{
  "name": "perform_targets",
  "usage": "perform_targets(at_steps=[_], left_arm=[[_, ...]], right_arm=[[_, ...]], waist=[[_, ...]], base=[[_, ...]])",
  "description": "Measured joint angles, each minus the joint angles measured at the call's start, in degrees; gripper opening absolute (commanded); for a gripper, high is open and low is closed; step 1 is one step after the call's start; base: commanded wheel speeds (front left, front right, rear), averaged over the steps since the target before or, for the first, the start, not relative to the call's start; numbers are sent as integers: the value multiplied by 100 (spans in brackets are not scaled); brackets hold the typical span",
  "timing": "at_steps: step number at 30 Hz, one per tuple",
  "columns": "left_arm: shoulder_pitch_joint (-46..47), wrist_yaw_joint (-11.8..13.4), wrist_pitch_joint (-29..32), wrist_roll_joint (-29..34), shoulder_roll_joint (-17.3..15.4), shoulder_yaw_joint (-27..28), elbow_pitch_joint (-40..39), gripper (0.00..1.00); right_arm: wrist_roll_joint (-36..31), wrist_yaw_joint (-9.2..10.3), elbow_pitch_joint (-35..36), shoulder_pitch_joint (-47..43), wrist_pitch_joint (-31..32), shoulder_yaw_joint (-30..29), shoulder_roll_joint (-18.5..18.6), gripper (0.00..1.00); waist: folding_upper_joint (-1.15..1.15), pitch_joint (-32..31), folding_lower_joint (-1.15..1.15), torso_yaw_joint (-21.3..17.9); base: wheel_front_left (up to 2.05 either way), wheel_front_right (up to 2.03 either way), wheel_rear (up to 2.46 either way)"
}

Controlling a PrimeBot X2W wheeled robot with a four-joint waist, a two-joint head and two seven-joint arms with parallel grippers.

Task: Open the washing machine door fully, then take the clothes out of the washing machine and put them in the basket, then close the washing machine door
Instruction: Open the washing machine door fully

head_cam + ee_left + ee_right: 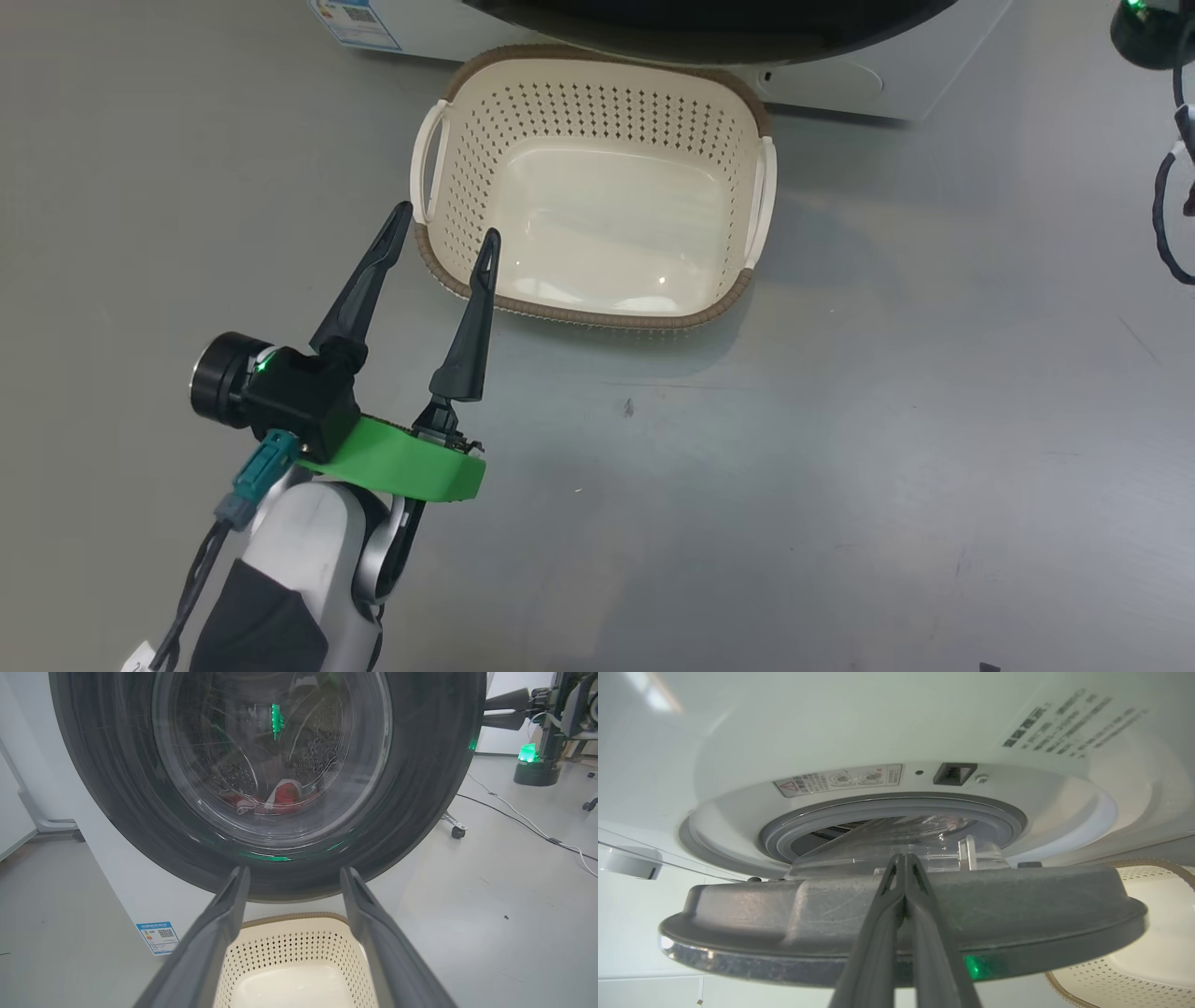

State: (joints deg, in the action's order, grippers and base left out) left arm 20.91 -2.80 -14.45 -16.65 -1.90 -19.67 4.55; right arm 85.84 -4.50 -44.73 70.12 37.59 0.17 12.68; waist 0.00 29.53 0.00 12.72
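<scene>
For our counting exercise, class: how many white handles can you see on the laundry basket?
2. The left handle is on the basket's left side, the right handle on its right side. None seems hidden.

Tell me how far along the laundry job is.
Done: nothing complete yet. In hand: the round black-rimmed glass door stands ajar, off the grey rubber ring, with the shut right gripper at its inner side. Left: the red-and-white striped garment lies in the drum behind the glass, the cream perforated plastic basket is empty beside the open left gripper, and the door needs closing afterwards.
</scene>
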Motion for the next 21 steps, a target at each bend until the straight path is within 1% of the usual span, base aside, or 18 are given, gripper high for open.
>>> perform_targets(at_steps=[2,10,11,21], left_arm=[[-4,0,0,3,0,-2,41,100],[-71,-1,0,59,0,-8,181,100],[-115,-1,0,59,0,-19,223,100],[-243,-2,0,110,-1,-7,315,100]], right_arm=[[66,-48,-40,-77,102,14,-7,0],[171,-100,-169,-417,411,109,-152,0],[187,-138,-177,-503,487,130,-183,0],[290,-194,-179,-936,855,250,-346,0]], waist=[[0,-55,0,-18],[0,-302,0,-100],[0,-363,0,-120],[0,-681,0,-197]], base=[[0,0,0],[0,0,0],[0,0,0],[0,0,0]])
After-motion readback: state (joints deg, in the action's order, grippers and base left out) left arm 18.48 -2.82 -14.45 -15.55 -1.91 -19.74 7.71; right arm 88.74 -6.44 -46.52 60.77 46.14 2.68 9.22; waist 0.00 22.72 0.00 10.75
